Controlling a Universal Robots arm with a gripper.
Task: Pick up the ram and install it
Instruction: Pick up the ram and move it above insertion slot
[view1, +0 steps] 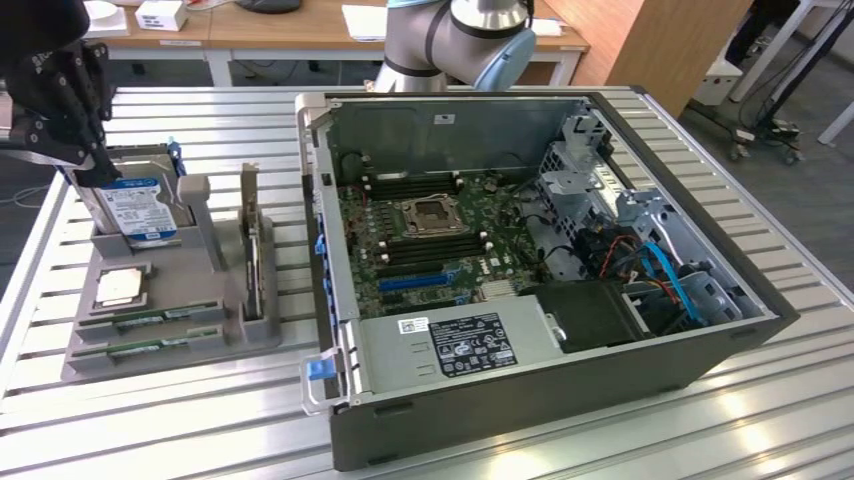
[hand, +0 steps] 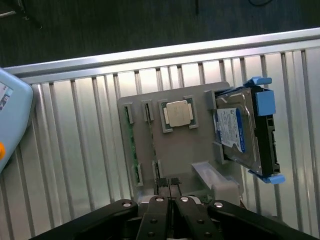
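Note:
Two green ram sticks (view1: 147, 320) lie on edge in slots at the near end of a grey holder tray (view1: 174, 345). In the wrist view one ram stick (hand: 131, 145) shows as a thin green strip in the tray's outer slot. My black gripper (view1: 96, 176) hangs over the tray's far end, next to the upright hard drive (view1: 136, 208). Its fingers (hand: 161, 186) are pressed together, shut, with nothing between them, and they sit above the tray beside the second ram slot (hand: 153, 142). The open computer case (view1: 534, 250) holds the motherboard with dark memory slots (view1: 427, 245) around the processor socket (view1: 430, 213).
The tray also carries a processor chip (hand: 178, 113), the blue-railed hard drive (hand: 245, 130) and an upright expansion card (view1: 250, 250). Everything stands on a slatted metal table (view1: 160, 420). The case wall (view1: 318, 200) rises just beside the tray. A pale device (hand: 12, 120) sits at the table edge.

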